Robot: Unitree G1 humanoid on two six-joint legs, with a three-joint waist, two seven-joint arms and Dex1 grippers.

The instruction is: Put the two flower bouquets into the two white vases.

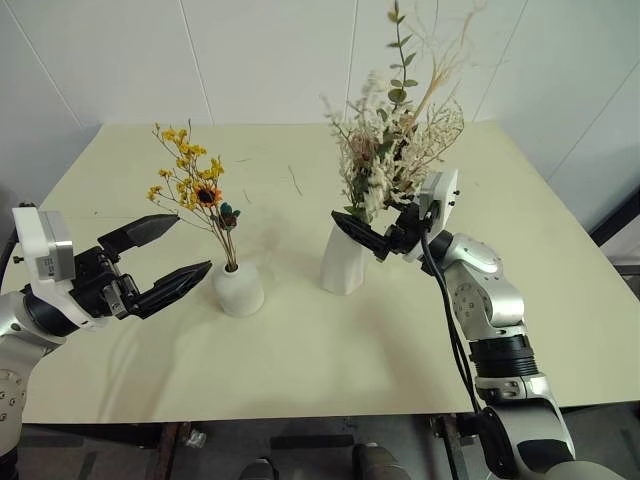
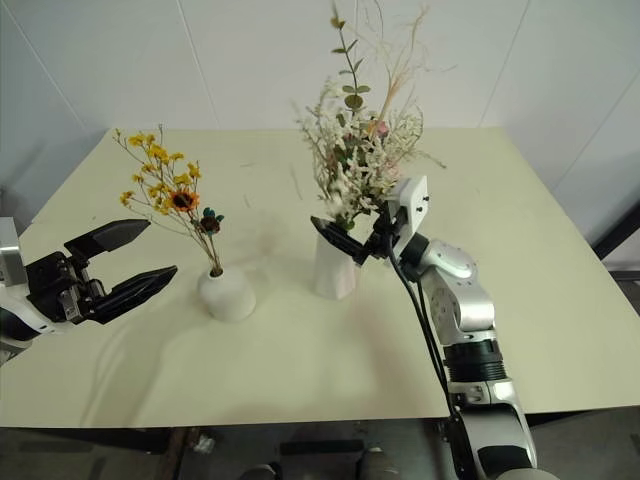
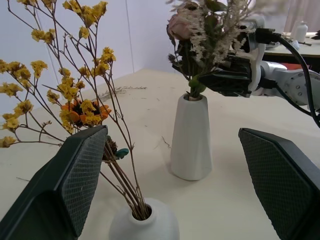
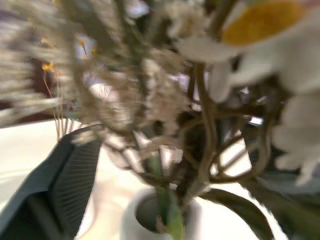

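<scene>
The slim yellow-orange bouquet [image 1: 190,185] stands with its stems in the short squat white vase [image 1: 238,290]. My left gripper [image 1: 193,243] is open just left of that vase, its jaws wide and empty. The bushy cream-pink bouquet [image 1: 395,150] stands with its stems in the taller cone-shaped white vase [image 1: 345,262]. My right gripper [image 1: 350,225] sits at the stems just above this vase's mouth. In the right wrist view one finger [image 4: 75,185] stands clear of the stems [image 4: 167,210], so the gripper is open around them.
Both vases stand mid-table on the pale table [image 1: 500,330], about a hand's width apart. A loose thin dried sprig [image 1: 294,180] lies farther back behind them. White walls close off the far side, and the table's right edge lies beyond my right arm.
</scene>
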